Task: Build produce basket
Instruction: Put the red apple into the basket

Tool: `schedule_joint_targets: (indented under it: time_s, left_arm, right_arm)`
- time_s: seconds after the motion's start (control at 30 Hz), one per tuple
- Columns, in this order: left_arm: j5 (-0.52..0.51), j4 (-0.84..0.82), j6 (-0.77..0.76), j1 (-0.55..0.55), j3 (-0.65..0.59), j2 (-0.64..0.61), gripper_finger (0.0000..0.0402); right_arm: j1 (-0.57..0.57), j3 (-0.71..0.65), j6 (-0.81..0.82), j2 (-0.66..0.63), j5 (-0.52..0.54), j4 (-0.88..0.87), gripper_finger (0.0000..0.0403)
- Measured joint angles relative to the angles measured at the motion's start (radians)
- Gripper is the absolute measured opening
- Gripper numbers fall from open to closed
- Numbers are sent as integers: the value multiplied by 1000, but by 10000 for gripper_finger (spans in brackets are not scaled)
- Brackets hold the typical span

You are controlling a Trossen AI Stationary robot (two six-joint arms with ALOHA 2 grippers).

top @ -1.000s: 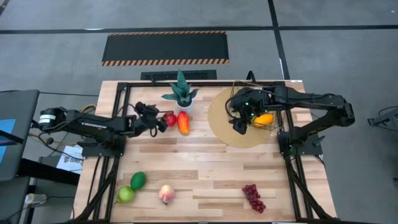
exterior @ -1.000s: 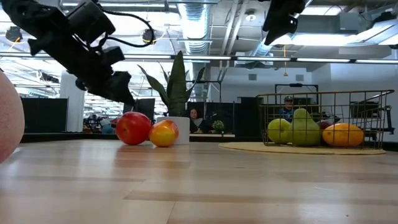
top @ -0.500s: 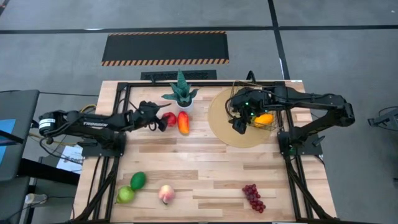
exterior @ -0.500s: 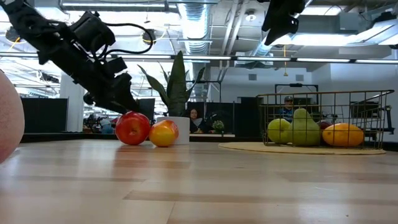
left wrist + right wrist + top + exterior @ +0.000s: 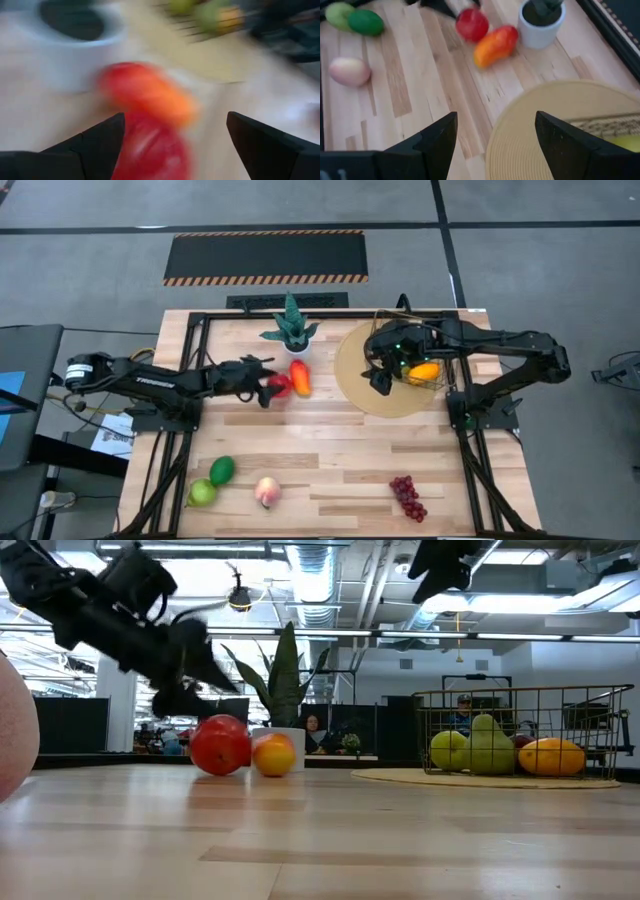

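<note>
Left pincer (image 5: 170, 145) is released, straddling the round red toy apple (image 5: 278, 384) on the wooden tabletop (image 5: 330, 450). The adjacent orange-red toy mango (image 5: 298, 377) touches it; closing off-centre may roll both. Right pincer (image 5: 495, 135), released, hovers over the square brass wire-mesh basket (image 5: 405, 350).

The pale wooden plank counter (image 5: 330, 450) carries a round tan woven mat (image 5: 360, 385), white-potted green plant (image 5: 290, 330), red apple (image 5: 279, 383), orange-red mango (image 5: 298, 377), green avocado (image 5: 222, 470), peach (image 5: 266, 491) and purple grapes (image 5: 407, 496).

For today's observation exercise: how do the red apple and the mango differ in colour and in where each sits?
The red apple is deep red; the mango is red shading to orange. The apple lies on the bare table between the open left gripper's fingers; the mango lies right beside it. Both are toy produce.
</note>
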Motion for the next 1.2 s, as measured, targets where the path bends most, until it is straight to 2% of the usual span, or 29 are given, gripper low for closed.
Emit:
schedule_joint_targets:
  time_s: [0.07,0.13,0.2,0.3,0.4,0.5,0.57,0.77,0.93,1.1,1.2]
  left_arm:
    - [92,74,-47,-33,28,5,336]
    - [110,56,-51,-60,83,-8,336]
    - [-1,-71,-31,-80,148,-37,335]
    - [-232,-300,38,-96,239,-50,329]
    - [-384,-531,-5,-104,292,-37,321]
    - [-398,-666,-74,-125,293,-31,314]
    - [-405,-691,-93,-147,294,-38,310]
    - [-379,-949,-299,-175,289,-60,308]
    - [-409,-755,-327,-239,199,-39,308]
    - [-380,-565,-374,-239,122,38,308]
    - [-365,-432,-348,-239,107,95,308]
  right_arm:
    - [0,0,0,0,0,10,286]
    - [-1,0,-1,0,0,11,286]
    - [-1,0,-3,0,0,12,286]
    - [-1,0,-3,0,0,12,286]
    - [1,0,21,0,0,11,286]
    - [23,1,58,37,15,16,286]
    - [50,-1,-1,85,24,44,286]
    - [85,10,-94,247,2,350,286]
    - [105,46,-200,397,-8,469,286]
    - [104,85,-223,485,-93,454,286]
    - [103,102,-221,507,-103,457,286]
